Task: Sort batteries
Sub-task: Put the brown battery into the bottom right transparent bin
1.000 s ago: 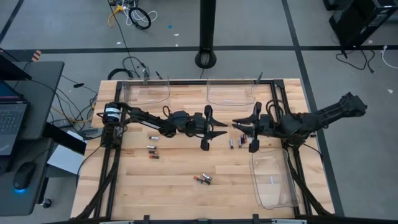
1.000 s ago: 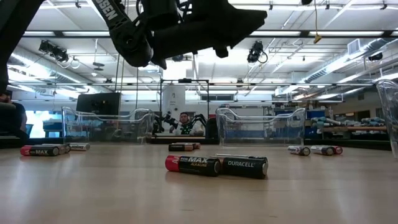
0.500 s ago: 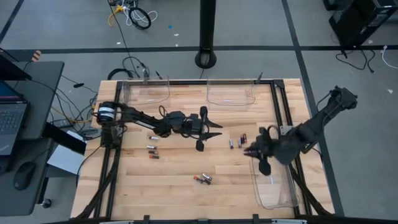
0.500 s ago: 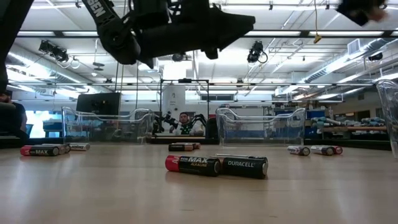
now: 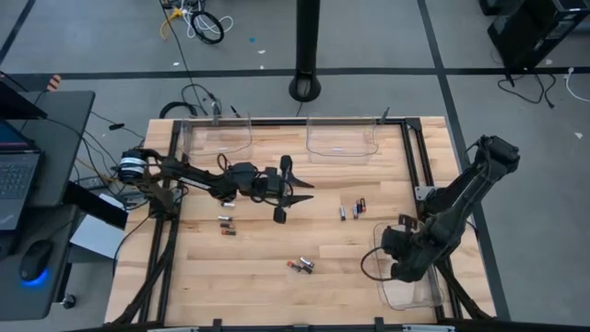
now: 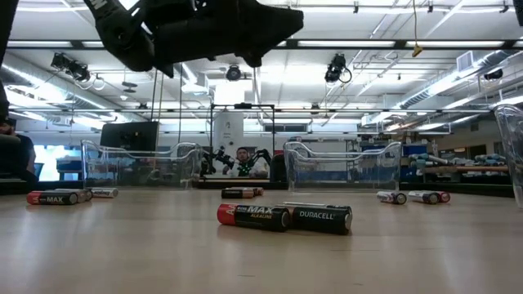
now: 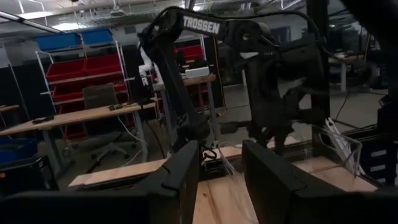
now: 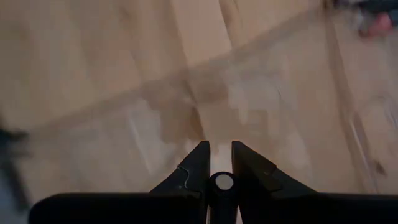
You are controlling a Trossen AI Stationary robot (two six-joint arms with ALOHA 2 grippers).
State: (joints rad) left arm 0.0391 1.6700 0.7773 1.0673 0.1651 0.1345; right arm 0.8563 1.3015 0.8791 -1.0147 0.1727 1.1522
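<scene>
Several small batteries lie on their sides on the wooden table: a pair [image 5: 300, 266] near the front, a few mid-table, and a few [image 5: 226, 225] to the left. In the low view the front pair [image 6: 283, 217] is red-and-black and black. My left gripper [image 5: 293, 189] hovers open above mid-table, touching nothing; its fingers [image 7: 186, 174] stand apart. My right gripper [image 5: 395, 261] is over the clear tray [image 5: 419, 293] at the near right and is shut on a battery [image 8: 221, 182]. My right gripper pinches one battery between its two fingers [image 8: 198, 163]. The battery's round end [image 8: 221, 182] faces the wrist camera, far back between them. The fingers point down over the clear tray, and the battery is lifted clear of the table.
Two more clear trays [image 5: 221, 136] [image 5: 341, 138] stand at the table's far edge. A black frame rail [image 5: 417, 175] runs along the table's right side. Bare wood lies between the battery groups. A person [image 6: 242, 160] sits far behind the table.
My right gripper has swung from mid-table, beside the batteries there, toward the near right edge and now hangs over the right tray. My left gripper has drawn back a little toward the table's left edge, staying open. The batteries on the table have not moved.
</scene>
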